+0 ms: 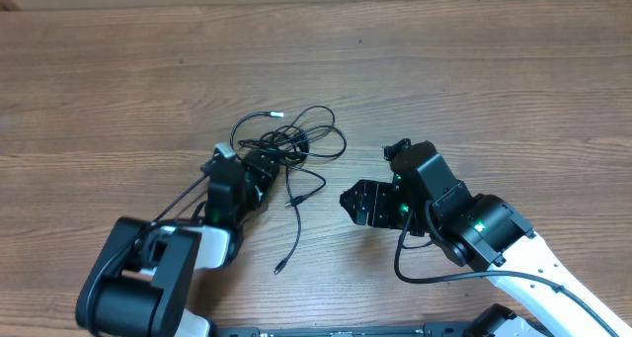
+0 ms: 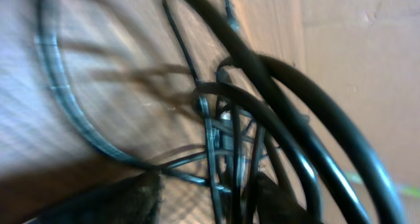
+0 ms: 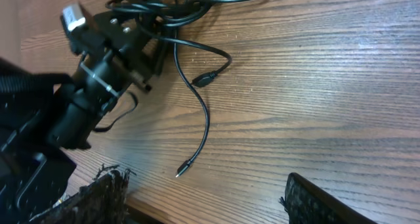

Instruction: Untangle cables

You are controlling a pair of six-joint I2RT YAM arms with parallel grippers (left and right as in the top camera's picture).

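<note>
Left tool [image 1: 265,164] stands open astride the tangled cables [image 1: 292,139]; right tool [image 3: 207,201] gapes empty nearby.

Overhead, even soft light leaves the cables [image 1: 288,144] sharp, with faint shadows on the wooden table [image 1: 494,60]. The left wrist view is dim, warm-toned and blurred, the table behind the cables out of focus. The right wrist view is bright, pale glare at right.
</note>
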